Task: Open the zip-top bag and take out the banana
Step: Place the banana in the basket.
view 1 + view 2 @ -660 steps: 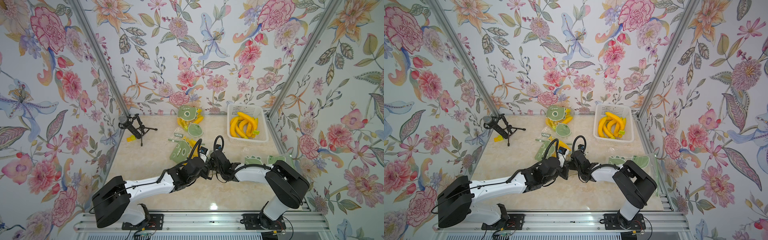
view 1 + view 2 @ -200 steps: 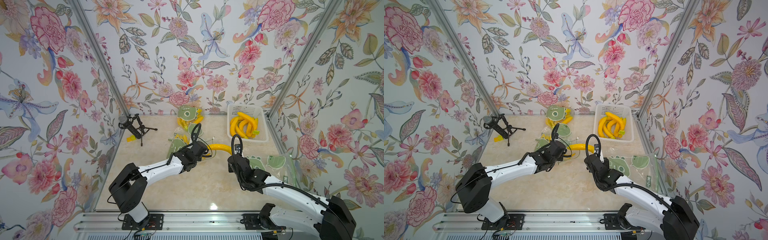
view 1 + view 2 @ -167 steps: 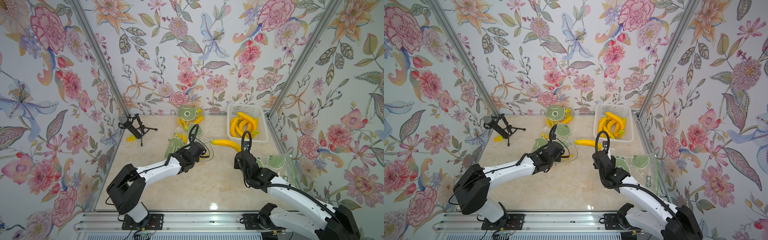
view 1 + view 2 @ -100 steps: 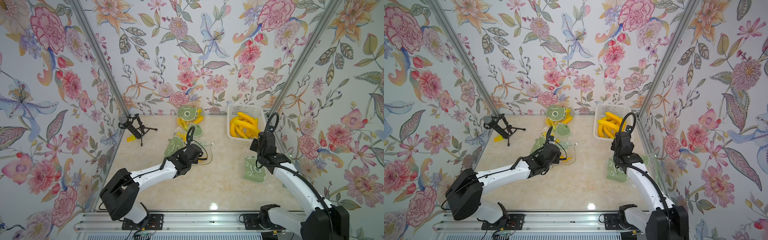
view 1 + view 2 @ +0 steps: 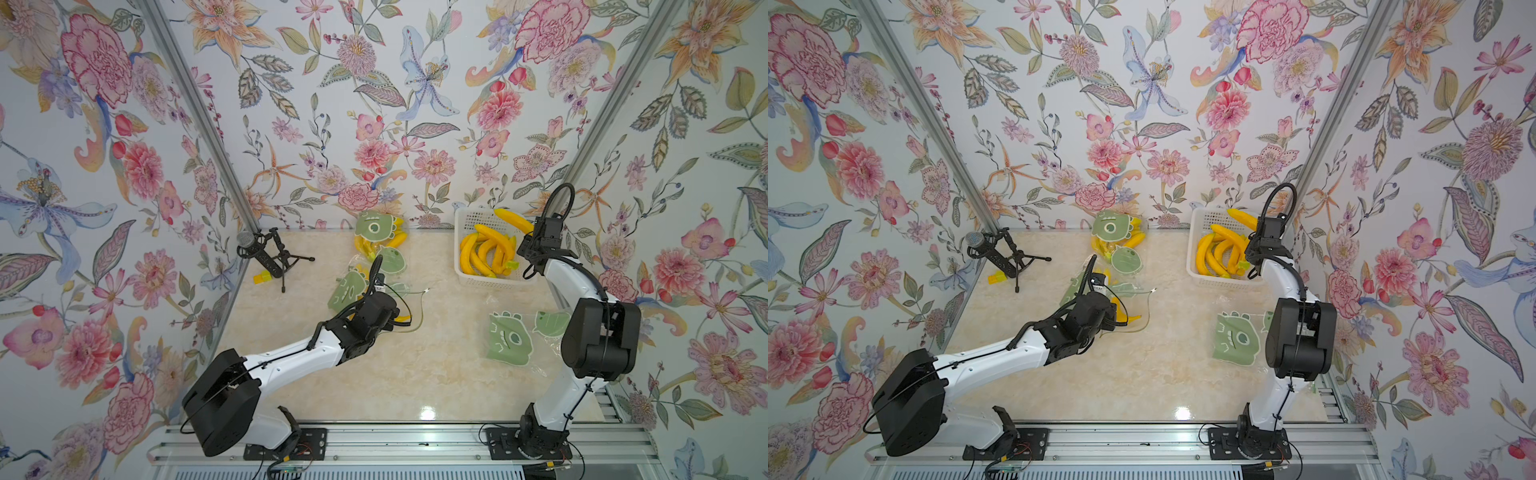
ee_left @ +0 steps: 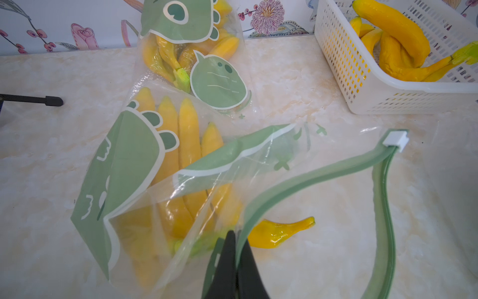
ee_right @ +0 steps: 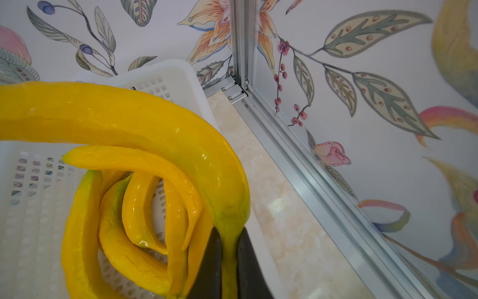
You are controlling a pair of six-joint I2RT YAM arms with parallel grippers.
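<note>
The zip-top bag [image 6: 134, 165], clear with a green dinosaur print, lies open at mid-table [image 5: 347, 291]. Its green zipper rim [image 6: 310, 170] loops out to a white slider [image 6: 395, 141]. My left gripper [image 6: 236, 234] is shut on that rim. Several yellow bananas [image 6: 186, 145] are still inside, and one more [image 6: 279, 231] lies on the table at the bag's mouth. My right gripper [image 7: 229, 234] is shut on the green stem of a banana [image 7: 144, 121], holding it over the white basket [image 7: 165, 77] at the back right; both top views show this banana [image 5: 513, 220] [image 5: 1241, 218].
The basket [image 5: 490, 282] holds several bananas. A second bag of bananas [image 5: 376, 232] lies against the back wall. Flat green-print bags [image 5: 509, 338] lie at the right. A microphone on a tripod [image 5: 266, 253] and a small yellow block [image 5: 262, 277] sit at the back left.
My right arm has swung from mid-table to the back right, carrying the banana up over the basket. My left gripper has stayed shut on the bag's rim.
</note>
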